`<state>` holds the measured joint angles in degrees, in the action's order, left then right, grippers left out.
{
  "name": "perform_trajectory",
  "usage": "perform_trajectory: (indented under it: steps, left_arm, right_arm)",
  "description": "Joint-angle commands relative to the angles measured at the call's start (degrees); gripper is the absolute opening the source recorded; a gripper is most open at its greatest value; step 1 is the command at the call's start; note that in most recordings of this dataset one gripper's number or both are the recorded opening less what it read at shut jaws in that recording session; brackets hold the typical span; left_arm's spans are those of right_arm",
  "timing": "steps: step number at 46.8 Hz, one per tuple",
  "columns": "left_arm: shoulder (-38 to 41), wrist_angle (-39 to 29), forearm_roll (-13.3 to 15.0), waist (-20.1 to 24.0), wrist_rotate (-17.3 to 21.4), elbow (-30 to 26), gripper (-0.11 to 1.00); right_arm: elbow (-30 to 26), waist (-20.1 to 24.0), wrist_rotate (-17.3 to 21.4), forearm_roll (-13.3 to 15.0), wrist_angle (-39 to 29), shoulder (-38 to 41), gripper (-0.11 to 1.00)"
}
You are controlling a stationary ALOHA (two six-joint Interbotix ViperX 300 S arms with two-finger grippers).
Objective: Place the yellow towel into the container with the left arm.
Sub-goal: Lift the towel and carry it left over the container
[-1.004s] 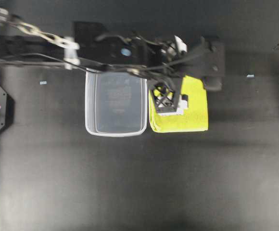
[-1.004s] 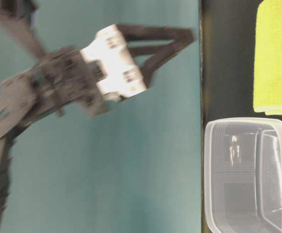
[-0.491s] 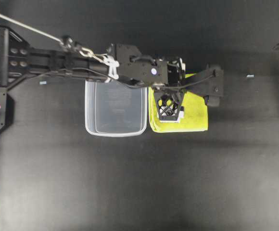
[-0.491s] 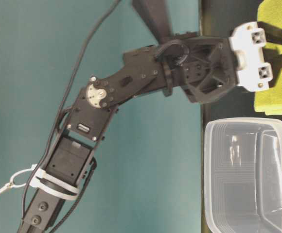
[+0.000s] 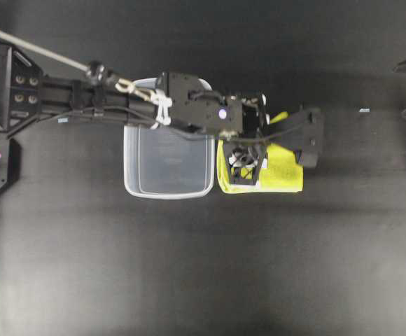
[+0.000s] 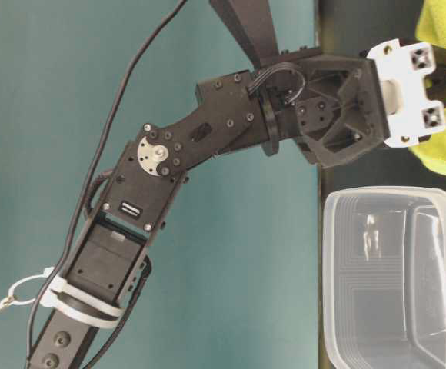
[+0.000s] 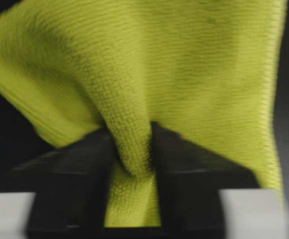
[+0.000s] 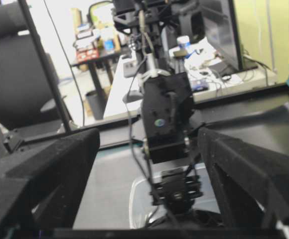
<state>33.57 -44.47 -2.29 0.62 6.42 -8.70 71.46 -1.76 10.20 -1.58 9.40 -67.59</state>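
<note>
Yellow towel (image 7: pixel 149 99) is pinched in a bunched fold between the closed black fingers (image 7: pixel 74 169) of the left tool (image 5: pixel 246 162), on the dark bench (image 5: pixel 203 266) just beside the clear container (image 5: pixel 168 157), which stands apart from it. Right tool (image 8: pixel 144 219) sits far off with its fingers spread wide
</note>
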Motion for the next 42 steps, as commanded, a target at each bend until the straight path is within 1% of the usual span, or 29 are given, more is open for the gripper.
perform_trajectory:
  steps: [1, 3, 12, 16, 22, 27, 31, 36, 42]
  left_arm:
    - [-1.58, 0.09, -0.26, 0.26, -0.18, -0.70, 0.12]
    - [-2.37, 0.00, -0.26, 0.26, -0.26, -1.05, 0.07]
    - [-8.96, -3.69, -0.18, 0.09, -0.18, -4.04, 0.07]
    - [-14.06, -7.65, -0.18, -0.26, -0.35, -5.54, 0.07]
    - [-22.24, -11.87, -0.26, -0.26, -0.26, -4.22, 0.07]
    - [-27.95, -14.41, -0.26, 0.09, -0.26, -0.79, 0.07]
    - [-32.87, -15.64, -0.26, 0.79, -0.44, 4.04, 0.07]
    - [-37.44, -14.85, -0.18, 2.02, -1.14, 10.90, 0.07]
    - [-42.01, -12.92, -0.18, 2.64, -0.26, 18.63, 0.07]
  right_arm:
    - [-0.35, -0.09, 0.00, -0.18, 0.09, 0.35, 0.77]
    - [-0.53, -0.18, 0.00, -0.09, -0.18, 0.35, 0.77]
    - [-0.70, -0.18, -0.44, 0.00, -1.49, -0.09, 0.77]
    - [-0.70, -0.09, 0.00, 0.00, -1.58, -0.09, 0.77]
    - [-0.88, 0.26, 0.00, 0.00, -1.67, -0.62, 0.77]
    - [-0.88, 0.26, -0.18, 0.00, -2.02, -0.97, 0.77]
    - [-0.97, 0.26, -0.18, 0.00, -2.11, -1.05, 0.77]
    - [-0.97, 0.26, -0.18, 0.00, -2.11, -1.05, 0.77]
    - [-0.97, 0.26, -0.09, 0.00, -2.11, -1.05, 0.77]
